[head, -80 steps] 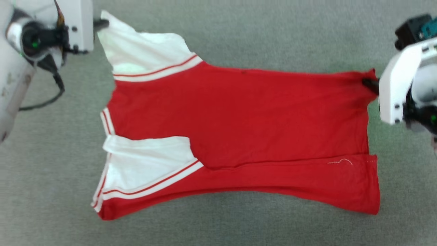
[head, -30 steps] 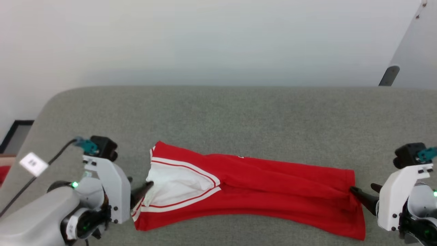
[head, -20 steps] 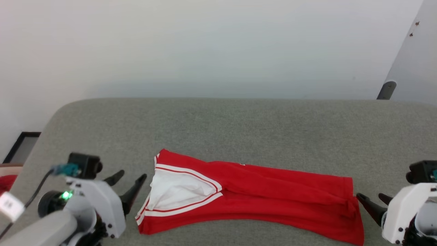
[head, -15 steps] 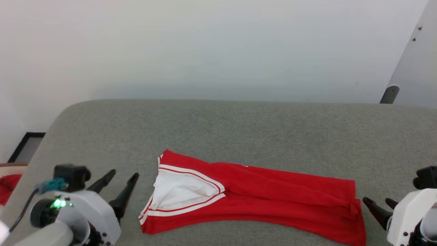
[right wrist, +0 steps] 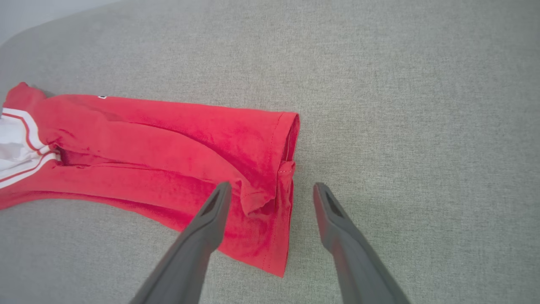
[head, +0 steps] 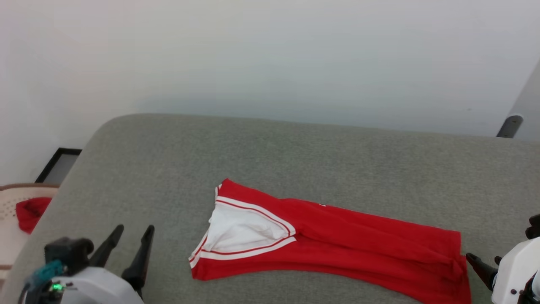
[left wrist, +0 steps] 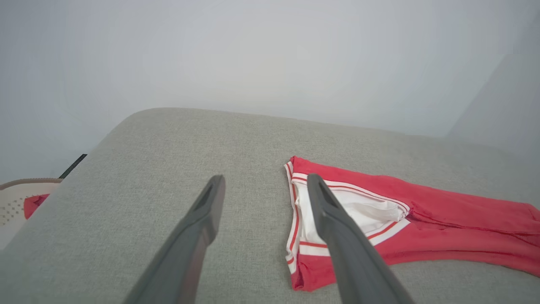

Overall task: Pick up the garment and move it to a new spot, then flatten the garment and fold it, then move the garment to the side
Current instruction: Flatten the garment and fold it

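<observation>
A grey fabric-covered surface (head: 295, 147) with a rounded corner at ten o'clock spreads across the lower half of the head view. Behind it, toward twelve o'clock, stands a plain pale wall (head: 270, 50). Off the surface's edge at nine o'clock sits a beige perforated basket (head: 8, 200) with a red cloth (head: 30, 211) in it (what kind cannot be told). Toward one o'clock from the basket, a dark-framed flat object (head: 59, 164) lies low by the wall. At three o'clock a short grey post (head: 509, 126) shows beside a slanted pale panel (head: 532, 101).
</observation>
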